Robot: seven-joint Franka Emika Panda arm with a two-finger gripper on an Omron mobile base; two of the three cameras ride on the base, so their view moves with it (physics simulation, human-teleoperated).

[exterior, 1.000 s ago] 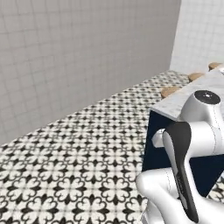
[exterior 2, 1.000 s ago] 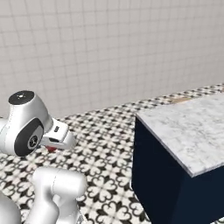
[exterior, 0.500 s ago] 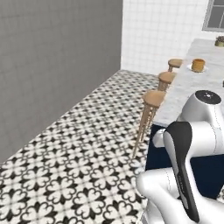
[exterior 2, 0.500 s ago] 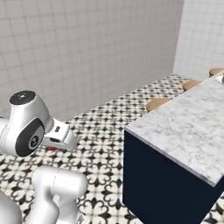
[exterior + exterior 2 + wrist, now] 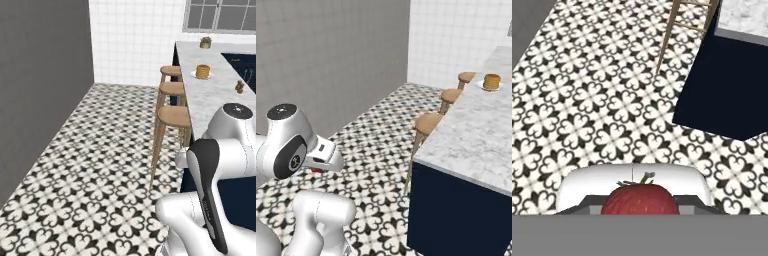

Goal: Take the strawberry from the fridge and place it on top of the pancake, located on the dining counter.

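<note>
Now the whole scene has swung since a second ago: the base has turned, so the counter (image 5: 210, 95) runs away lengthwise with three stools (image 5: 172, 116) along its front, where before just a corner showed. The arm's pose is unchanged. The gripper (image 5: 323, 164) is clamped on the strawberry (image 5: 639, 199), held low above the patterned floor (image 5: 587, 100), well apart from the counter. The pancake (image 5: 202, 71) sits on its plate (image 5: 483, 87) far down the counter.
</note>
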